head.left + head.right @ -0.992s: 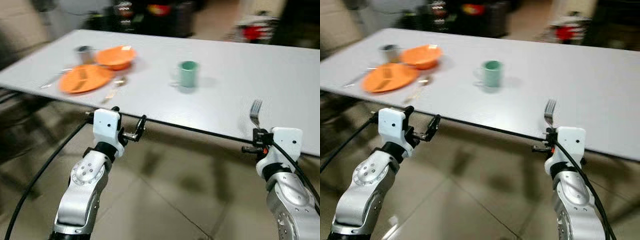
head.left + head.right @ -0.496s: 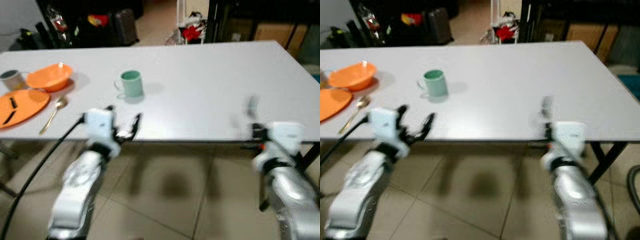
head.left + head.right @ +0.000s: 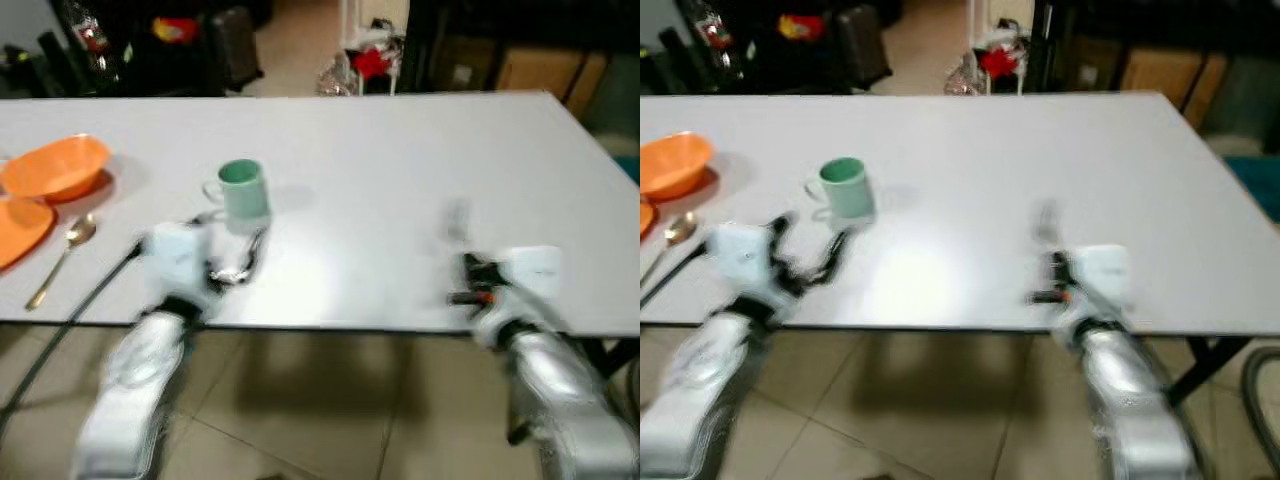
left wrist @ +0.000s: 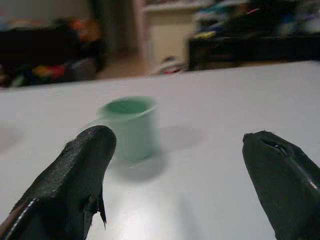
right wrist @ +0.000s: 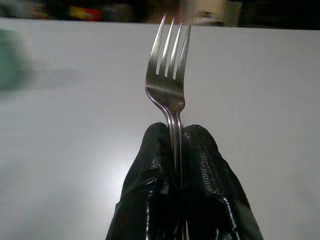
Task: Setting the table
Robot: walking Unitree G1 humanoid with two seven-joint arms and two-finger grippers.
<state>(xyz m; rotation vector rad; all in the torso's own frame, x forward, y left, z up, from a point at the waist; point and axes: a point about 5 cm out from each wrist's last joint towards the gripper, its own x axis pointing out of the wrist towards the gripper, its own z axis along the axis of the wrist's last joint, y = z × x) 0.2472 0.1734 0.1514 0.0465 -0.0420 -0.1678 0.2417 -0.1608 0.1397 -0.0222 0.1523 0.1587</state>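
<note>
1. Since the earlier frame my head camera has swung: the table's (image 3: 400, 150) far right corner is in view, the orange plate (image 3: 20, 228) sits at the picture's left edge, and both grippers are over the near edge.
2. Right gripper (image 5: 175, 150) is pinched tight on the fork (image 5: 167, 75), tines up, over the table's near right part.
3. Fork: stiff, light, slick steel. The grip on the handle suits it (watch for twisting).
4. Left gripper (image 4: 180, 175) is spread wide, carrying nothing, just short of the green mug (image 3: 241, 190).
5. Spoon (image 3: 62, 255) and orange bowl (image 3: 55, 167) lie toward the left end.
</note>
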